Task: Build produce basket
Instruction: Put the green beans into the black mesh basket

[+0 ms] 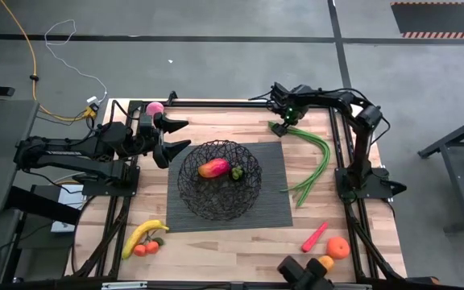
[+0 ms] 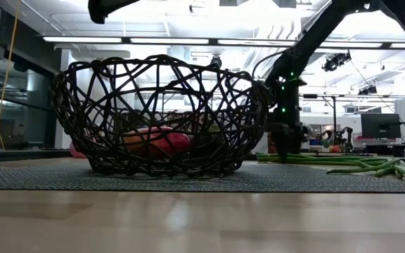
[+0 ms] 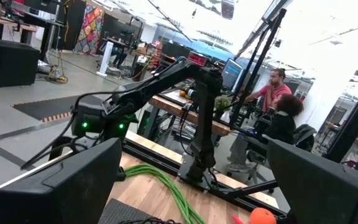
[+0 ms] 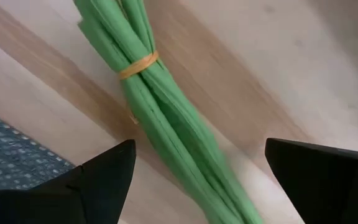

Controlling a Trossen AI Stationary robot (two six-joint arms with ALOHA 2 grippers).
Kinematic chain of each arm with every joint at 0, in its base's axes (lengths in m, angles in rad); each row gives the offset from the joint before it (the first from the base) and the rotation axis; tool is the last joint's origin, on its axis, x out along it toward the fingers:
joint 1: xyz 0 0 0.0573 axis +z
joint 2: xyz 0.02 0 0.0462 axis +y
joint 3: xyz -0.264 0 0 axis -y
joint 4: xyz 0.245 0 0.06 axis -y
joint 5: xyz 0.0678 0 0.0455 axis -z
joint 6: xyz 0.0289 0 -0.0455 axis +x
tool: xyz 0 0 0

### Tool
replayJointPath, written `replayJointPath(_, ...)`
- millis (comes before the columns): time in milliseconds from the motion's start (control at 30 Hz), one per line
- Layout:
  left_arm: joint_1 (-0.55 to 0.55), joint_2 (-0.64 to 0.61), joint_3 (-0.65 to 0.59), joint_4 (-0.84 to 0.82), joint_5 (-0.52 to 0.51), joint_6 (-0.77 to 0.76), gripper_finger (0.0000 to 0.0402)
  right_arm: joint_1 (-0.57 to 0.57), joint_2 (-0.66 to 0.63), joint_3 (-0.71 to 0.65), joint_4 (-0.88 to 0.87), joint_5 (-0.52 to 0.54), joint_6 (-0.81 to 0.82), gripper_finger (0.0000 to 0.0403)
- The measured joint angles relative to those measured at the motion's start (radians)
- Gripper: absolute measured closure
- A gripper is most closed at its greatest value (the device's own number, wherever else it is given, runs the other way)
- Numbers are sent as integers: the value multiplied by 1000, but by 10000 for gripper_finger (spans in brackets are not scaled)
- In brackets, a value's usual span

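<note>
The black wire basket stands on the dark ribbed mat, holding a red-orange mango and a dark green piece. A bundle of long green beans lies on the wood right of the mat, tied by a yellow band near its far end. My right gripper points down over that far end, open, one finger on each side of the bundle without touching it. My left gripper hovers open, left of the basket and above the table.
A pink ball lies at the far left corner. A banana and small tomatoes are near left. A red chili and two oranges are near right. People sit at desks beyond the table.
</note>
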Motion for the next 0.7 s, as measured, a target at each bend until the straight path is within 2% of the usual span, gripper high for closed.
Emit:
replayJointPath(567, 0, 0, 0, 0, 0, -1, 12, 1, 8, 0, -4, 22, 51, 61)
replayJointPath(700, 0, 0, 0, 0, 0, 0, 12, 1, 8, 0, -2, 26, 57, 85)
